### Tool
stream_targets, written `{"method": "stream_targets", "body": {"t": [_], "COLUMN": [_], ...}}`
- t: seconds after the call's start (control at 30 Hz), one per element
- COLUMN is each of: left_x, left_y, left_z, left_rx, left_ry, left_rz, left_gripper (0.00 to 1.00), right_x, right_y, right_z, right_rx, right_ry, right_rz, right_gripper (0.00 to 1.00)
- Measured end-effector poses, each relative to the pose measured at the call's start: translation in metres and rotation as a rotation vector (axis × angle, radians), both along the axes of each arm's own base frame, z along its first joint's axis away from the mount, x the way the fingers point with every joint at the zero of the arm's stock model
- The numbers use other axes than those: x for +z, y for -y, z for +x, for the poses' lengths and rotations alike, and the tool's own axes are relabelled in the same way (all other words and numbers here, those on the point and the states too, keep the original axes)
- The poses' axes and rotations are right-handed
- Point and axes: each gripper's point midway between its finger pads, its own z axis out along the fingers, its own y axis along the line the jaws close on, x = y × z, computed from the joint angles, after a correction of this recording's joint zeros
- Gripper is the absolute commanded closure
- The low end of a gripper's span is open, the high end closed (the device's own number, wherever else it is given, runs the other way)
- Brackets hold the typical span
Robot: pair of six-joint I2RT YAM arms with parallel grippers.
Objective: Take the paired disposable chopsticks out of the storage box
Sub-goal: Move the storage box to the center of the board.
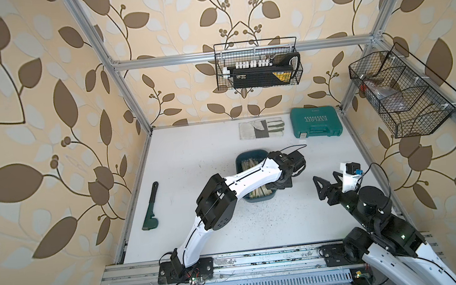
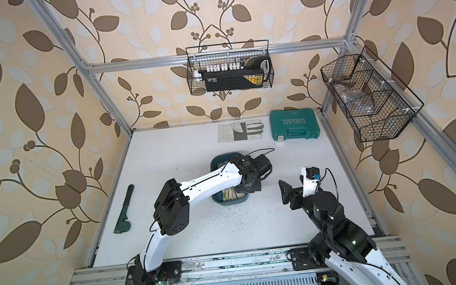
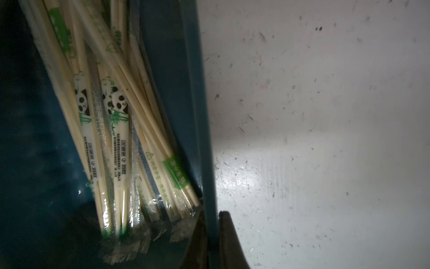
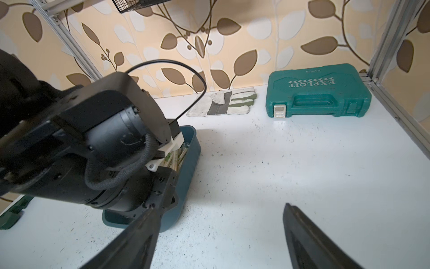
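Teal storage box (image 3: 199,93) sits mid bench (image 1: 193,153), paired disposable chopsticks (image 3: 116,130) inside; left gripper (image 3: 212,216) pinches its wall. Best hold it steady while the spread right gripper (image 4: 218,207) picks one sleeve end.

Storage box (image 1: 251,154): middle hidden under left arm (image 1: 249,175) in both top views. Paired disposable chopsticks (image 3: 121,130): ends cut off at left wrist view's edge; fine print blurred. Wire basket (image 1: 418,121) contents: indistinct.
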Motion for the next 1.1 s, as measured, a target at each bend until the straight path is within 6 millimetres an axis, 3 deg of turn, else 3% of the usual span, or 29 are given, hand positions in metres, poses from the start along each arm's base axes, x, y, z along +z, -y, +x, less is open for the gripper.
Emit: {"method": "stream_targets", "body": {"t": [0.17, 0.27, 0.33, 0.57, 0.77, 0.87, 1.03, 1.07, 1.1], "left_x": [-0.003, -0.008, -0.009, -0.001, -0.003, -0.004, -0.013, -0.013, -0.012], "left_y": [0.008, 0.010, 0.012, 0.019, 0.019, 0.018, 0.013, 0.013, 0.013], "left_z": [0.000, 0.000, 0.002, 0.005, 0.004, 0.003, 0.000, 0.000, 0.000], "left_rx": [0.000, 0.001, 0.001, -0.005, -0.011, -0.015, -0.017, -0.017, -0.017], "left_ry": [-0.013, -0.016, -0.017, -0.005, -0.009, -0.012, -0.025, -0.026, -0.024], "left_rz": [-0.003, 0.004, 0.005, -0.019, -0.015, -0.011, 0.009, 0.010, 0.008], "left_gripper": [1.00, 0.90, 0.90, 0.86, 0.84, 0.75, 0.74, 0.74, 0.74], "right_x": [0.004, 0.004, 0.003, 0.002, 0.002, 0.002, 0.002, 0.002, 0.002], "right_y": [0.008, 0.011, 0.011, 0.013, 0.015, 0.016, 0.016, 0.017, 0.017], "right_z": [-0.006, -0.008, -0.008, -0.007, -0.007, -0.007, -0.007, -0.007, -0.006], "right_rx": [-0.021, -0.030, -0.032, -0.045, -0.056, -0.060, -0.063, -0.064, -0.068], "right_ry": [0.026, 0.028, 0.025, 0.023, 0.024, 0.024, 0.025, 0.025, 0.025], "right_rz": [0.008, 0.006, 0.004, -0.005, -0.008, -0.009, -0.009, -0.010, -0.010], "right_gripper": [0.13, 0.13, 0.13, 0.12, 0.12, 0.12, 0.11, 0.09, 0.01]}}
